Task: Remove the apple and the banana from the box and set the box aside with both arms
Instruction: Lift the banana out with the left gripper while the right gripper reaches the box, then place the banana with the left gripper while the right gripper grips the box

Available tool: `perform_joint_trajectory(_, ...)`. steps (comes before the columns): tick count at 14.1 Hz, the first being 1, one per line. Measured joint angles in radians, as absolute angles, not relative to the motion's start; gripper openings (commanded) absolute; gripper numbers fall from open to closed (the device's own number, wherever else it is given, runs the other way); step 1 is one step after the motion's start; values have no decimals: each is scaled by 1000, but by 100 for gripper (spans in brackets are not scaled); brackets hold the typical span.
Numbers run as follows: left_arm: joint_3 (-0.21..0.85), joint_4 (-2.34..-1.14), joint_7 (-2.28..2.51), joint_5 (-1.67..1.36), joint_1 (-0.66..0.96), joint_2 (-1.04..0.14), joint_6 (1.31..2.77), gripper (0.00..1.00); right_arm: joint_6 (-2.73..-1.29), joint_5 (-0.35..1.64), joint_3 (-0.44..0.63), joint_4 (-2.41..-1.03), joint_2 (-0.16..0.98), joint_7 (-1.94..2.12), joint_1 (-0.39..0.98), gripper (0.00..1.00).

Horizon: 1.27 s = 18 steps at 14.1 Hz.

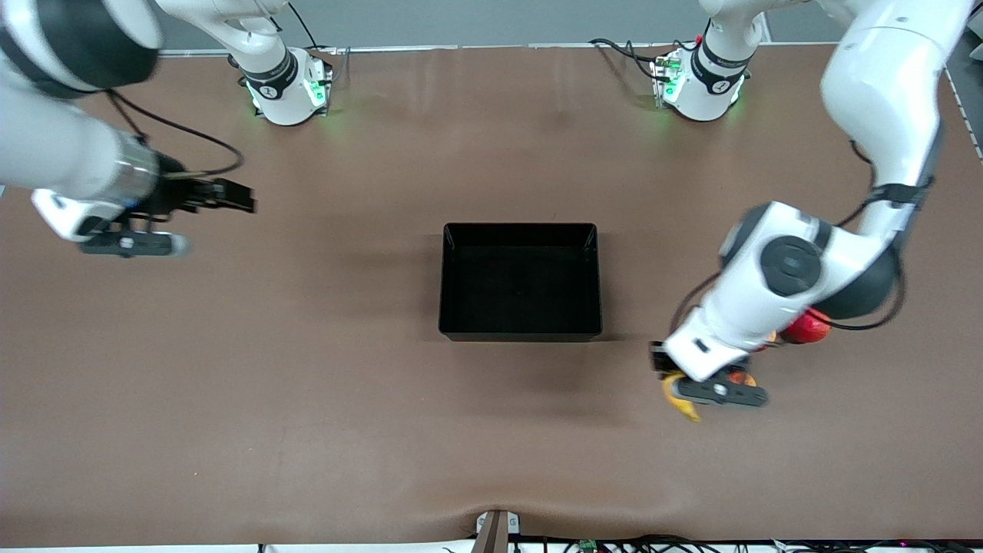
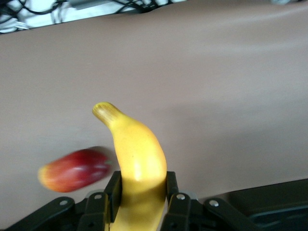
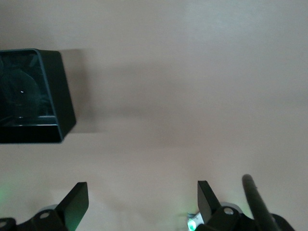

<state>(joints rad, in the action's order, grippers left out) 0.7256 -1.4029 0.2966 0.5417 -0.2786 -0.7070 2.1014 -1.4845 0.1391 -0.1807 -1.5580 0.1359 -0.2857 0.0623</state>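
Black bin (image 1: 521,326) on brown table (image 1: 307,399), gray wall strip above.

Banana (image 2: 137,159) yellow; apple (image 2: 74,169) red, yellow streaks; box (image 1: 521,281) glossy black; table (image 1: 307,384) brown.

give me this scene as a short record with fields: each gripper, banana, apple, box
left gripper: shut on the banana, toward the left arm's end of the table
right gripper: open, holding nothing, over bare table toward the right arm's end
banana: yellow, clamped between the left fingers, stem end sticking out past them
apple: red with yellow, on the table beside the banana, not held
box: black, mid-table, nothing in it
table: brown
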Motion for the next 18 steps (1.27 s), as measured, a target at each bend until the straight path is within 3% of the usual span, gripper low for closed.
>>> perform_joint_trajectory(6, 689, -1427, -250, 544, -485, -745, 2097, 0, -1688, 140, -239, -1587, 304, -401, 178, 100)
perform_joint_trajectory(12, 545, -1432, -556, 552, -488, -832, 2248, 0, -1969, 139, -240, -1588, 465, -518, 310, 100)
perform_joint_trajectory(18, 517, -1438, -554, 536, -500, -919, 2354, 0, -2118, 65, -240, -1589, 597, -583, 374, 100)
